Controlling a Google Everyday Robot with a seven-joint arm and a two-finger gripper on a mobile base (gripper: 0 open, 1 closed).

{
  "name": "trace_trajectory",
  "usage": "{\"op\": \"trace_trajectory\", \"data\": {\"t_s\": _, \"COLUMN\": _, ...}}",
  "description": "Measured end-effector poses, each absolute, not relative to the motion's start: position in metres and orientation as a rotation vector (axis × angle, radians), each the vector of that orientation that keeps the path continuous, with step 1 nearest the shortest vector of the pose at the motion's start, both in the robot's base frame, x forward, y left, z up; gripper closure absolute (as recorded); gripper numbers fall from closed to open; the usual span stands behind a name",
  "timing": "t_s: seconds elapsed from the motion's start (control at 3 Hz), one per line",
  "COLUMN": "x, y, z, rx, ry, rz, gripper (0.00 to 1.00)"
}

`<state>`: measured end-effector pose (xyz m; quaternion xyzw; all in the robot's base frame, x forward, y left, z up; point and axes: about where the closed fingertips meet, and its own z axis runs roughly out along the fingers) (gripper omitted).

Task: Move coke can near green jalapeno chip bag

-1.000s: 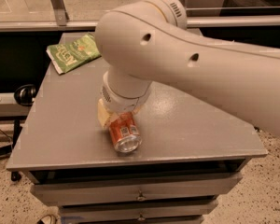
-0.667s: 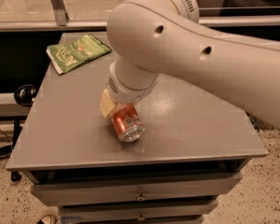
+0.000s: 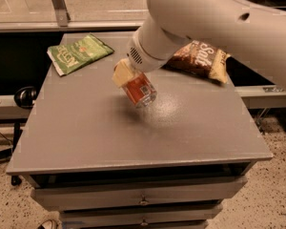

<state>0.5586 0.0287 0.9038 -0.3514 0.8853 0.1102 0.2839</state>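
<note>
Two drawers [image 3: 181,197] sit under the near edge of the desk [image 3: 86,142], one above the other, each with a small pull at its middle. On the grey top you see a soft shadow just short of the middle.

Above that shadow, about at the centre of the desk, the end effector [image 3: 133,82] pinches the can [image 3: 139,90]. One pale yellowish finger [image 3: 121,73] lies pressed along the can's left side, and the other is hidden behind it. You have the can tilted, its silver end lowest and pointing toward the near right corner, its white label patch turned up toward you. It looks lifted off the top, though you cannot tell for sure whether the lowest rim clears it.

The white arm [image 3: 219,18] reaches the end effector from the far right and fills the upper right of your view. Behind it, by the far right corner, lies the brown bag [image 3: 200,56], partly covered by the arm. The green bag [image 3: 78,53] lies flat at the far left corner, one end reaching the left edge. It is well apart from the can and across the far side from the brown bag.
</note>
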Motion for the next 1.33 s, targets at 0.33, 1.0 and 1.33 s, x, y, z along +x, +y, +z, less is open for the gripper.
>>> {"op": "trace_trajectory", "data": {"t_s": 0.33, "x": 0.596, "y": 0.025, "z": 0.929, "rx": -1.006, "ry": 2.195, "rz": 0.337, "gripper": 1.00}}
{"op": "trace_trajectory", "data": {"t_s": 1.0, "x": 0.630, "y": 0.033, "z": 0.958, "rx": -1.082, "ry": 1.917, "rz": 0.312, "gripper": 1.00}}
{"op": "trace_trajectory", "data": {"t_s": 1.33, "x": 0.629, "y": 0.033, "z": 0.957, "rx": -1.083, "ry": 1.918, "rz": 0.312, "gripper": 1.00}}
